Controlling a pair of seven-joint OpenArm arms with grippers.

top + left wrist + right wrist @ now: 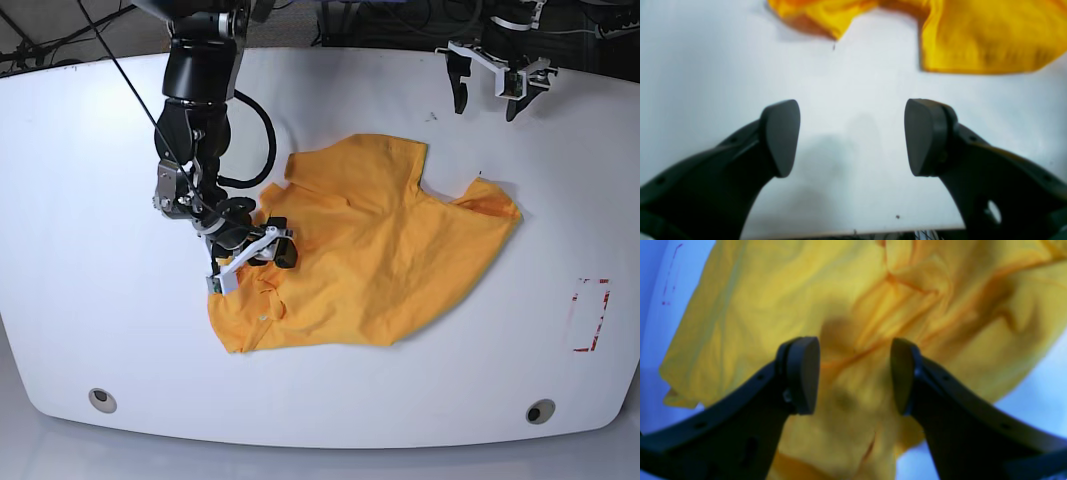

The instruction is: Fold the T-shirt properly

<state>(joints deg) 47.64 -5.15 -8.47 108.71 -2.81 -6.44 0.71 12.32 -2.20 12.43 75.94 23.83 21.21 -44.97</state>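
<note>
The T-shirt (380, 250) is plain orange-yellow, unprinted. The table (90, 300) is white, with a red dashed rectangle (589, 315) at the frame's right. Both grippers' fingers (781, 136) are black.

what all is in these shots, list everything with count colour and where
T-shirt: one, orange-yellow, crumpled and unfolded across the middle of the table
table: one, white, under everything
red marking: one, a rectangular outline near the table edge at the right of the base view
round fittings: two, grey, set in the table's near edge, the other at
cables: black, running along the right arm, more behind the far edge of the table
right gripper: one, black with white parts, open, low over the shirt's edge at the left of the base view
left gripper: one, black and white, open, over bare table at the far side, clear of the shirt
</note>
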